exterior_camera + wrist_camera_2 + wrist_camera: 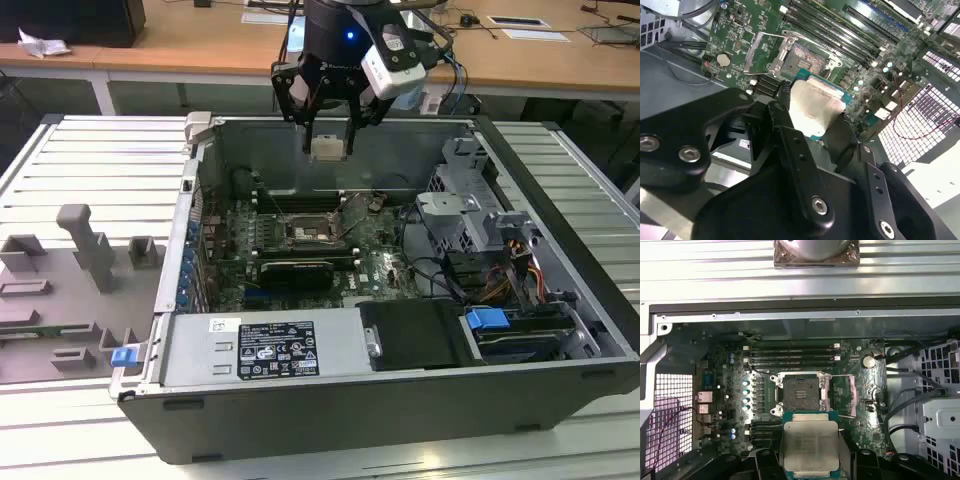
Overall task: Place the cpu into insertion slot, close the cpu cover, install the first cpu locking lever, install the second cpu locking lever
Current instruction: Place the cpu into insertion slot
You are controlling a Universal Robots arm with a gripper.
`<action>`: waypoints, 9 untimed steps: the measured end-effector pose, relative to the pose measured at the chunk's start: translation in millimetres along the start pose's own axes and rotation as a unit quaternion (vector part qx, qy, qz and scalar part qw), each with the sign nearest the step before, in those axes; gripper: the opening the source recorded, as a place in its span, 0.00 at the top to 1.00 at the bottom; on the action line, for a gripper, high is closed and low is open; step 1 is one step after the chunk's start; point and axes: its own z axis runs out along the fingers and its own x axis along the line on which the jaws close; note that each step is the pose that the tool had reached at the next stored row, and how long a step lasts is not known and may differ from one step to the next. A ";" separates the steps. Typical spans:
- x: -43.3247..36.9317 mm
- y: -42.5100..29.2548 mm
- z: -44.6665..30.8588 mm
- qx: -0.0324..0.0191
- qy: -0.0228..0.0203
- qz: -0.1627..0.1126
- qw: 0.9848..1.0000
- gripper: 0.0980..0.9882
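My gripper (pixel 328 150) hangs above the open computer case, shut on the cpu (pixel 328 146), a small pale silvery square chip. In both wrist views the cpu (pixel 810 445) (pixel 815 107) sits between the black fingers (pixel 785 120), its green edge showing. Below it on the green board lies the insertion slot (pixel 800 390) (pixel 807 57) (pixel 307 232), a dark square socket that stands bare. The cpu cover (pixel 842 395) (pixel 765 50), a thin metal frame, is flipped open beside the socket. The chip is well above the socket and does not touch it.
The case walls (pixel 330 160) ring the board. A power supply (pixel 265 348) fills the near side. A drive cage (pixel 470 210) and cables (pixel 520 265) stand at the exterior view's right. Long memory slots (pixel 795 354) run beside the socket. Grey fixtures (pixel 90 250) sit outside the case.
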 end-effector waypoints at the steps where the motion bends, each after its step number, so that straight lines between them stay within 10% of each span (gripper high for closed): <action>1: -0.1 0.0 0.0 0.000 0.000 0.005 1.000 0.52; 9: -0.1 -0.2 2.8 0.000 -0.002 0.020 1.000 0.52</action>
